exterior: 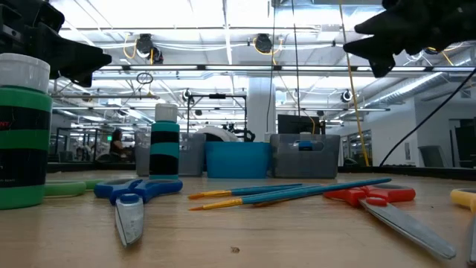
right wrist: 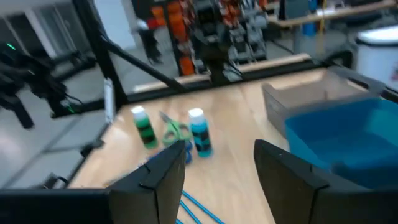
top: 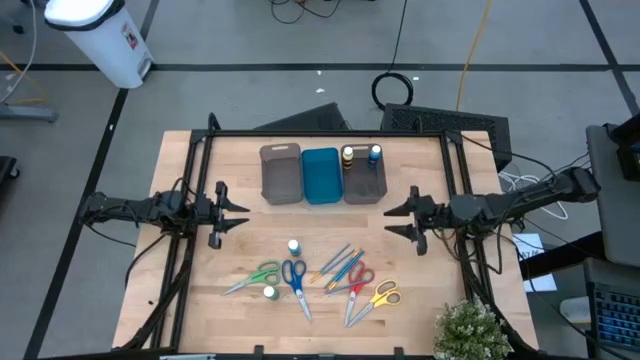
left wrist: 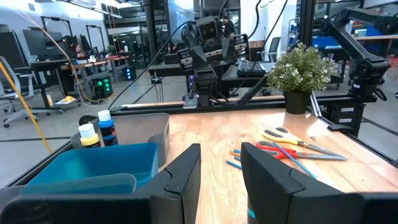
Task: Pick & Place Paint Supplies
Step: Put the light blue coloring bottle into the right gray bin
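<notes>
The paint supplies lie on the near half of the wooden table: a blue-striped bottle (top: 293, 247) and a green-striped bottle (top: 270, 293) stand upright. Green scissors (top: 255, 277), blue scissors (top: 296, 284), red scissors (top: 356, 280), yellow scissors (top: 377, 296) and thin brushes (top: 340, 264) lie flat. Two more bottles (top: 360, 154) stand in the right grey tray (top: 365, 183). My left gripper (top: 233, 213) hovers open at the table's left side, holding nothing. My right gripper (top: 396, 220) hovers open at the right side, level and clear of everything; its wrist view shows nothing between its fingers (right wrist: 163, 171).
A grey tray (top: 280, 175) and a blue tray (top: 321, 177) stand beside the right grey tray along the far edge. A potted plant (top: 470, 328) sits at the near right corner. A black frame borders the table. Bare wood lies between the two grippers.
</notes>
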Available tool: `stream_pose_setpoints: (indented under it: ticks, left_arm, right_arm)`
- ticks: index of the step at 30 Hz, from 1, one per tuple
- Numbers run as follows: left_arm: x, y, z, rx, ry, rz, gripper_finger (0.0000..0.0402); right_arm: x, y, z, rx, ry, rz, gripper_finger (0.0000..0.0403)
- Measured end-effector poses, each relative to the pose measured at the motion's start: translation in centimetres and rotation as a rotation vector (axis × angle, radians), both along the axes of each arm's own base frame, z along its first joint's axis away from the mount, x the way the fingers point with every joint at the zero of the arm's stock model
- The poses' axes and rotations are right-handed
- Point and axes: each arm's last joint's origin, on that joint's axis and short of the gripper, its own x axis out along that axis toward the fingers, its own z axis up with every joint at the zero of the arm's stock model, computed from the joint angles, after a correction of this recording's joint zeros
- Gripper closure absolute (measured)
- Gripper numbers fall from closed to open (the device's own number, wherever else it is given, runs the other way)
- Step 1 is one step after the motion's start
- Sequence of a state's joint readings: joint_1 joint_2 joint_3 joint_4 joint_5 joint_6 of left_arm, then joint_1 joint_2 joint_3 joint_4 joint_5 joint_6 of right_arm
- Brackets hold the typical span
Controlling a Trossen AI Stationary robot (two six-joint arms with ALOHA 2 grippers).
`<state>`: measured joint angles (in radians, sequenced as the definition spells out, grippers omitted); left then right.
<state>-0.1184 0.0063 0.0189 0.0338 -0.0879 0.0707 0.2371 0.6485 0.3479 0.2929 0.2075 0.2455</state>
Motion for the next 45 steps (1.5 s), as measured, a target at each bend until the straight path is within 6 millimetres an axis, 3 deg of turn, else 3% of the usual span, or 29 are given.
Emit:
stream_pose_setpoints:
  ticks: [11, 23, 32, 45]
  left_arm:
    - [0.0, 0.0, 0.0, 0.000, 0.000, 0.000, 0.0277]
    - [0.0, 0.0, 0.0, 0.000, 0.000, 0.000, 0.0277]
    - [0.0, 0.0, 0.0, 0.000, 0.000, 0.000, 0.0277]
    - [0.0, 0.0, 0.0, 0.000, -0.001, 0.000, 0.0277]
  right_arm:
    - [-0.8, 0.1, -1.8, 0.020, -0.077, 0.020, 0.0232]
    - [-0.8, 0.1, -1.5, 0.030, -0.103, 0.030, 0.0232]
    - [-1.1, 0.7, -0.1, 0.024, -0.256, 0.255, 0.0232]
    - [-1.1, 0.7, 0.1, -0.095, -0.290, 0.250, 0.0232]
